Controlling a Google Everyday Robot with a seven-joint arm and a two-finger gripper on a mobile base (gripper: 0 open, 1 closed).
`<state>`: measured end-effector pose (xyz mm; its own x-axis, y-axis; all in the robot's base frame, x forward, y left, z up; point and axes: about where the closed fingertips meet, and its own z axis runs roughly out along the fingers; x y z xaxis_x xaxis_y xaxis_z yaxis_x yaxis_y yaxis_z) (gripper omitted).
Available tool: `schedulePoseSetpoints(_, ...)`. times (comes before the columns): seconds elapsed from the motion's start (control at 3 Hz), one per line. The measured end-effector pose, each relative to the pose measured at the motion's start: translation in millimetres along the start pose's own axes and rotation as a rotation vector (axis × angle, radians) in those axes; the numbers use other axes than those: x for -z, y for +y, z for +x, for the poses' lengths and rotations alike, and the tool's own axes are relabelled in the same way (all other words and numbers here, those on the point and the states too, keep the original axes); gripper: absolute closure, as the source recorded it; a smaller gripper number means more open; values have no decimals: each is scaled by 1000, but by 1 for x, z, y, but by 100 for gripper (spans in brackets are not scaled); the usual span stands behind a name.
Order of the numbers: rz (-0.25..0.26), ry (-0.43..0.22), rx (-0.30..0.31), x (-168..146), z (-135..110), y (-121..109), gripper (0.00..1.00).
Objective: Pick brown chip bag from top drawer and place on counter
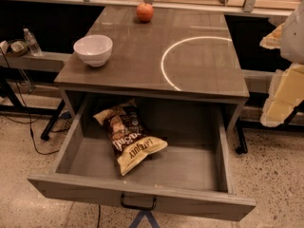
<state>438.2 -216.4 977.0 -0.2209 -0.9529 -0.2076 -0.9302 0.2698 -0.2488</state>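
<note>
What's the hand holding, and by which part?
Nothing visible. The hand is at the right edge, beside the counter; the brown chip bag lies untouched in the top drawer.

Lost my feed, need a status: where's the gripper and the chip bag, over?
Gripper at right edge, beside counter, outside top drawer. Brown chip bag lying in the open drawer. Bowl and apple on counter; nothing over bag.

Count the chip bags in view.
1. The brown chip bag lies in the top drawer, left of centre; the drawer's back could hide more. The gripper hangs right of the counter.
</note>
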Motion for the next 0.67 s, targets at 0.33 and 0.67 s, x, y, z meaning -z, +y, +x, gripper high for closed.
schedulePoseSetpoints(0.33,-1,-2,-3,-4,-1,2,0)
schedulePoseSetpoints(0.67,-21,-22,-34,-42,-11,21,0)
